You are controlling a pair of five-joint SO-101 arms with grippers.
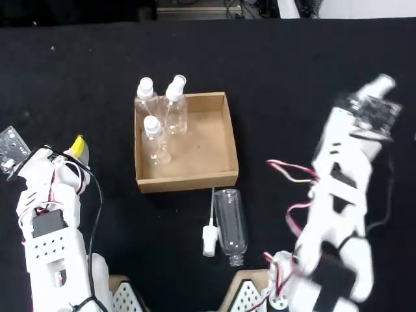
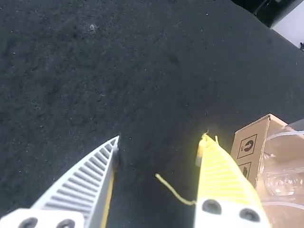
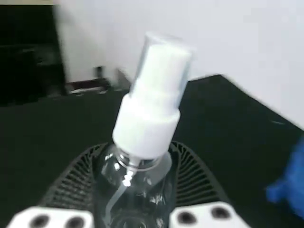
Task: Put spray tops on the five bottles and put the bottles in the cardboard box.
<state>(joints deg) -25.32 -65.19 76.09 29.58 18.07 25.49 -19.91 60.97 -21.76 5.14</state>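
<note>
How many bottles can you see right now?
5 bottles: three standing in the cardboard box, one lying uncapped in front of it, one in the right gripper.

Three capped bottles (image 1: pixel 156 140) sit in the box (image 1: pixel 231 140), a fourth (image 3: pixel 145 123) is held, an uncapped bottle (image 1: pixel 231 224) lies beside a spray top (image 1: pixel 210 239).

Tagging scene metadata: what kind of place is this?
Probably a robotics lab bench: black-covered table, loose cables beyond its far edge, and a cardboard box holding spray bottles.
</note>
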